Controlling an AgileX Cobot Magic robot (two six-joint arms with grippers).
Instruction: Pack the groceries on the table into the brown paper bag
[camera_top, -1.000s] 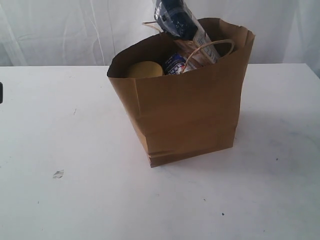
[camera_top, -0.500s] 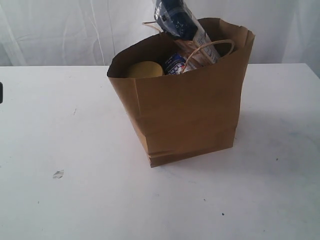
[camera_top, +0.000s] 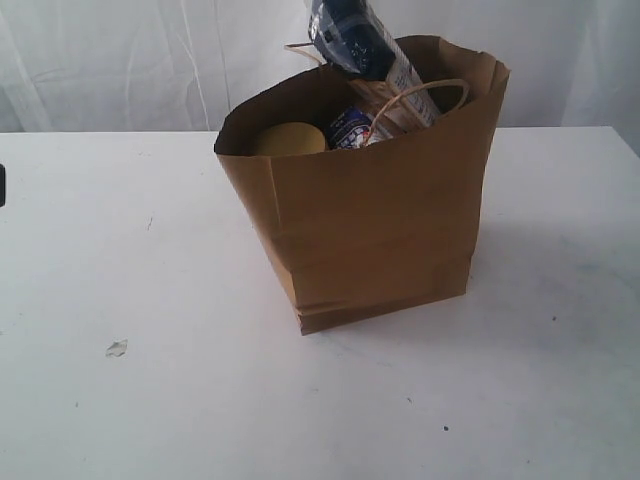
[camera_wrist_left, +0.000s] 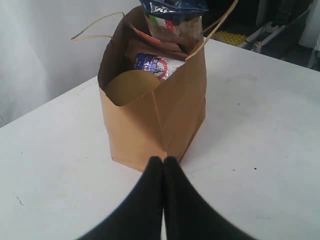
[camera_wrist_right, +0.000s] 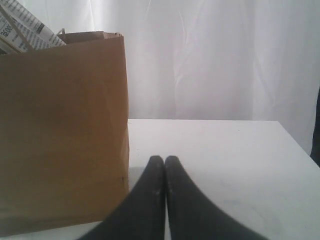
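- The brown paper bag (camera_top: 370, 220) stands upright on the white tabletop (camera_top: 150, 350), with its mouth open upward.
- The long spaghetti packet (camera_top: 360, 40) juts out on a slant. Its dark-blue end is uppermost and cut off by the frame, and its lower length is hidden inside the bag.
- Of the rest, only a yellow lid (camera_top: 290, 140) and the top of a blue-white carton (camera_top: 350, 127) show.
- The left claw (camera_wrist_left: 163, 160) and right claw (camera_wrist_right: 165, 160) are pressed closed and empty.

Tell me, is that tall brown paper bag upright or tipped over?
Upright. The tall brown kraft-paper bag stands on its base on the white tabletop, mouth up.
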